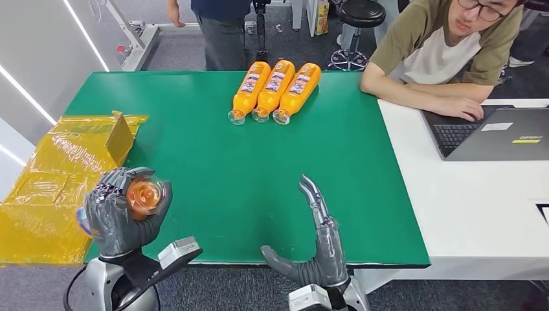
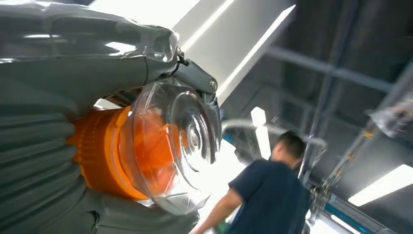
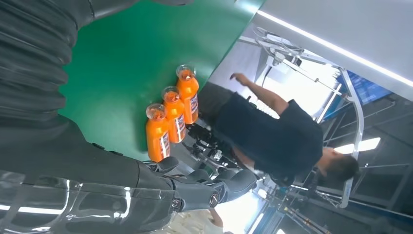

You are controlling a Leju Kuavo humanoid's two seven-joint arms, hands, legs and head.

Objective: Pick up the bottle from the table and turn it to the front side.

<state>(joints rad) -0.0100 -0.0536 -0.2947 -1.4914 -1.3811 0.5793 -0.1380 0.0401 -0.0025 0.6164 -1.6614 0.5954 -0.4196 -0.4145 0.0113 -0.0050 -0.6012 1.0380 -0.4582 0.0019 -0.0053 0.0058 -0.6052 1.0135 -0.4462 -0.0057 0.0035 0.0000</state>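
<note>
My left hand [image 1: 120, 214] is raised over the near left corner of the green table [image 1: 213, 175] and grips an orange bottle [image 1: 145, 195] whose clear cap end points up toward the camera. In the left wrist view the bottle [image 2: 146, 146] fills my left hand [image 2: 44, 161], its clear cap facing outward. My right hand [image 1: 317, 243] stands open at the near table edge, fingers stretched up and thumb out, holding nothing. Three orange bottles [image 1: 273, 89] lie side by side at the far middle, caps toward me. The right wrist view shows the bottles [image 3: 171, 117] beyond my right hand [image 3: 97, 180].
Yellow crinkled plastic packaging [image 1: 58, 175] lies on the left part of the table. A white desk [image 1: 472, 201] on the right holds a laptop [image 1: 495, 133], and a seated person [image 1: 447, 52] leans on it. Another person [image 1: 217, 32] stands behind the far table edge.
</note>
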